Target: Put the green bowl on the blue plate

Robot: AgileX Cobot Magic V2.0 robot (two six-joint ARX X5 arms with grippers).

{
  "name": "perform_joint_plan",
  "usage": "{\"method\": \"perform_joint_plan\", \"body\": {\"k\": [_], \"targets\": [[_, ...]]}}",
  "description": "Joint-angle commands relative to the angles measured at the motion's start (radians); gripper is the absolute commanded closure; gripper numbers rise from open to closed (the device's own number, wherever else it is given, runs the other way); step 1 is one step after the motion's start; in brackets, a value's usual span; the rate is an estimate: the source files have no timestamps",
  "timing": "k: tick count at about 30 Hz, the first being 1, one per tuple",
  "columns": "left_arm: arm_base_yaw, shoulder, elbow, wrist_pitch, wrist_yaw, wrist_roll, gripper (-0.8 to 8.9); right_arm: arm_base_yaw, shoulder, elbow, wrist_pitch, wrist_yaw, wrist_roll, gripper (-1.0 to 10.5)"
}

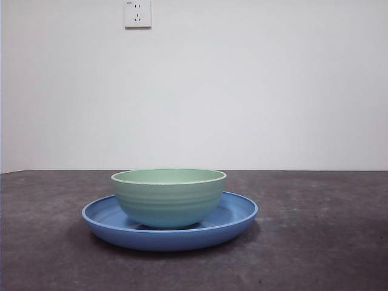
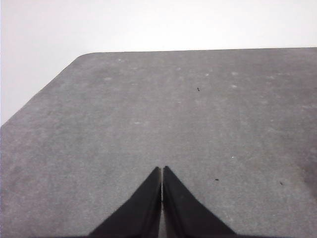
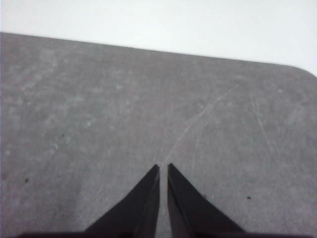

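Note:
The green bowl [image 1: 168, 197] stands upright inside the blue plate [image 1: 239, 213], at about the plate's middle, in the front view. Neither arm shows in that view. The left wrist view shows my left gripper [image 2: 162, 169] shut with nothing in it, over bare grey table. My right gripper [image 3: 163, 166] in the right wrist view is likewise shut and holds nothing, above bare table. Neither wrist view shows the bowl or the plate.
The dark grey table [image 1: 321, 242] runs back to a white wall with a socket [image 1: 137, 13]. A rounded table corner [image 2: 84, 55] shows in the left wrist view and another corner [image 3: 304, 70] in the right wrist view.

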Motion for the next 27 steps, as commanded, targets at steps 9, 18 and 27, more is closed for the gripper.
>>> {"method": "perform_joint_plan", "body": {"k": [9, 18, 27], "targets": [[0.001, -0.002, -0.020, -0.005, -0.006, -0.005, 8.07, -0.002, -0.002, -0.005, 0.000, 0.001, 0.018, 9.2], [0.001, -0.002, -0.021, -0.005, -0.006, -0.005, 8.07, -0.002, -0.002, -0.005, 0.010, 0.003, 0.018, 9.2], [0.001, -0.002, -0.020, -0.005, -0.006, -0.005, 8.07, -0.002, -0.002, -0.004, 0.010, 0.003, 0.018, 9.2]]}}
